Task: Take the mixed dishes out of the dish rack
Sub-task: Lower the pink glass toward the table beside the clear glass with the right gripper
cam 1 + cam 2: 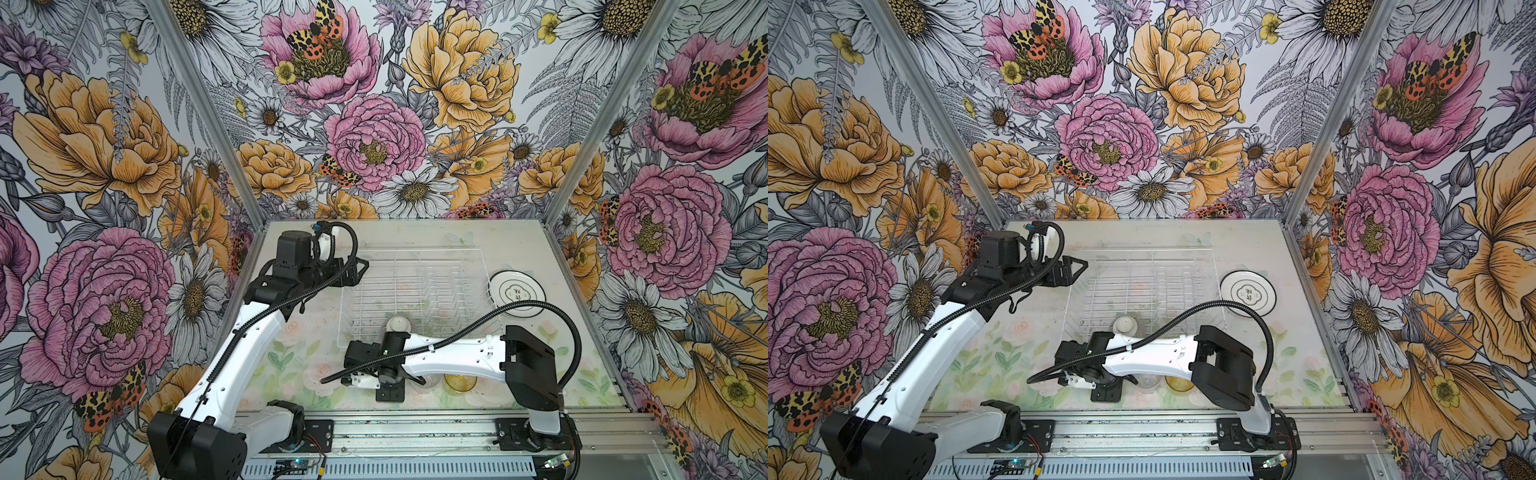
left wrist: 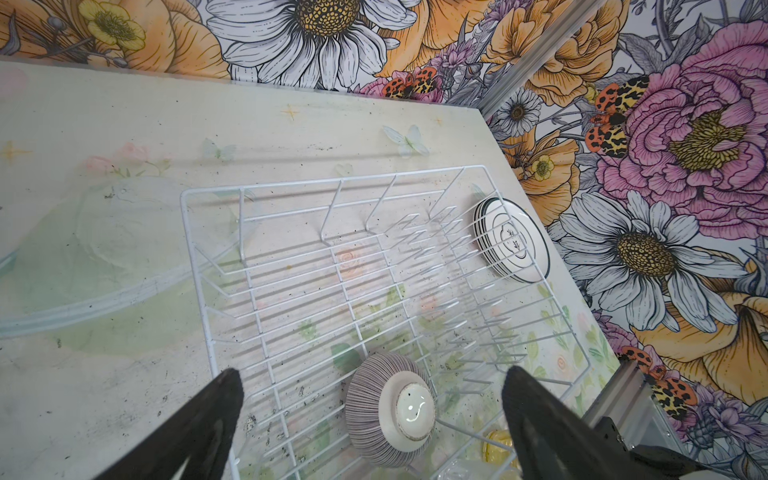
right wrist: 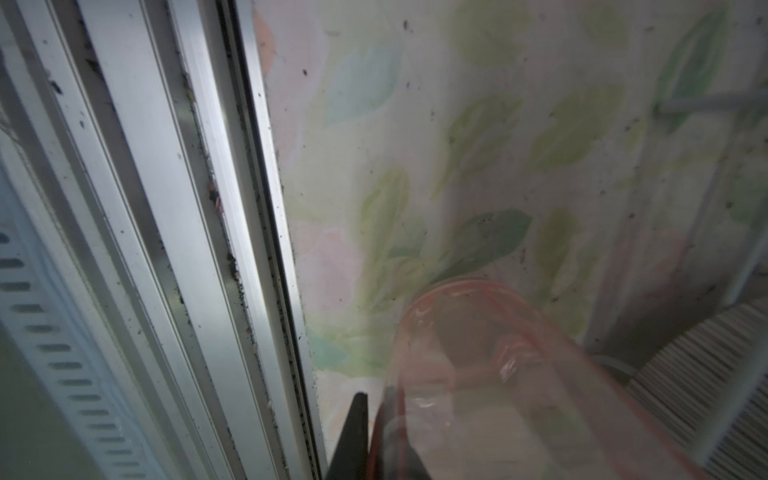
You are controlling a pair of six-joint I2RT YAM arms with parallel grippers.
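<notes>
A: One dish is left in the rack (image 2: 340, 181): the bowl (image 2: 388, 409), upside down on the wires by the near edge. The plates (image 1: 516, 291) lie stacked on the counter just beside the rack, and the amber tumbler (image 1: 460, 382) stands on the counter in front of it.

B: And the pink tumbler (image 3: 478, 374)?

A: The right jaws are pinched shut on its wall, low over the counter by the front rail. Whether it touches the counter cannot be told.

B: How will it handle?

A: Probably light and slick, with a thin see-through wall. A pinch on one side lets it swing, so it wants setting down gently and level.

B: And the bowl?

A: Stiff, heavier, and breakable by the look of it. The fine ribs on its side should give some bite; the glossy foot ring is smoother. The left jaws hang spread wide and empty by the rack's far left corner, well apart from the bowl. A hold across the foot ring, or over the rim once tipped, looks soundest. The wires may snag the rim on lifting.
</notes>
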